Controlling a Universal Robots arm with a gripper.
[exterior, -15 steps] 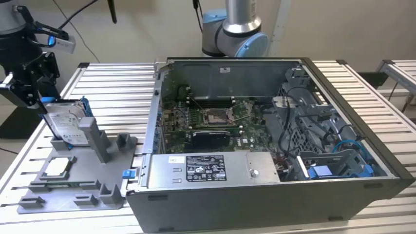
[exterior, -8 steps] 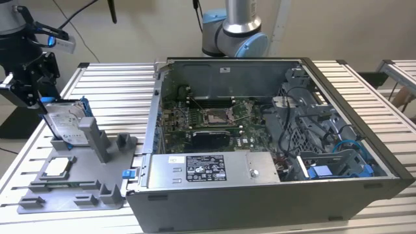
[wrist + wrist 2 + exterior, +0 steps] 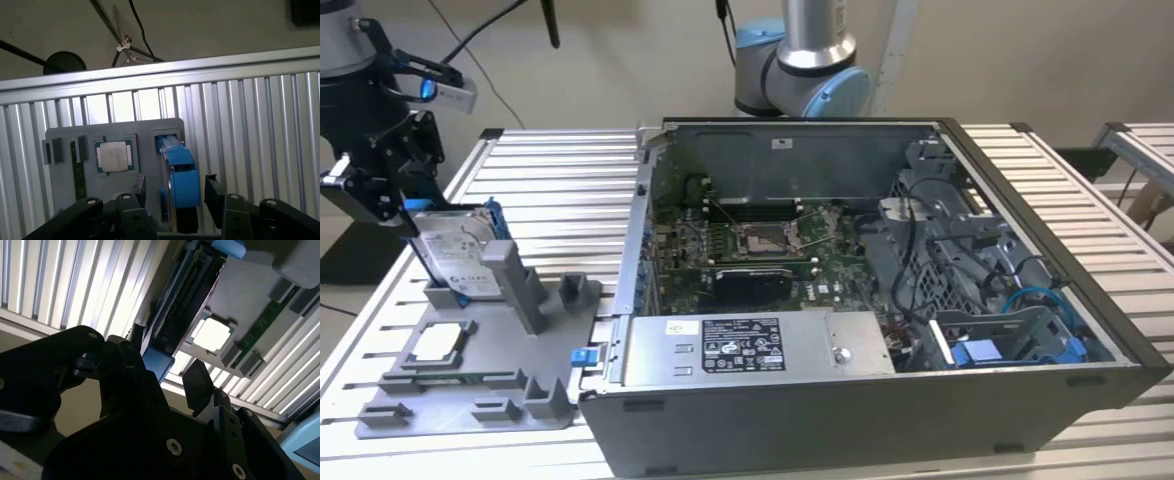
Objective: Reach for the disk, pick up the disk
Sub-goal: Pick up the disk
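On the ribbed metal table point(image 3: 547, 160), toward the exterior view's left, we find a gray fixture point(image 3: 470, 395) beside the open computer case point(image 3: 854, 420). The disk point(image 3: 454, 252) stands on edge in a slot of this fixture, its labelled face turned toward the exterior camera. We judge that the upright seating serves to present the narrow top edge to a grasp from above. The gripper point(image 3: 400, 195) hangs at the disk's upper end, on the side away from the case. A small square chip point(image 3: 434, 340) lies flat in a pocket of the same fixture.

From the first wrist view we look down along the disk point(image 3: 181, 172). Its blue bracket sits between the two black fingers point(image 3: 214, 192), with a visible gap on each side. We therefore read the claw as open, straddling the disk but not clamping it. The chip point(image 3: 113, 155) rests just beside it.

From the second wrist view, the blue bracket end of the disk point(image 3: 159, 365) again lies between the jaws, with one fingertip point(image 3: 197, 382) clear of it. We judge the reach close to complete and the pick-up not yet made
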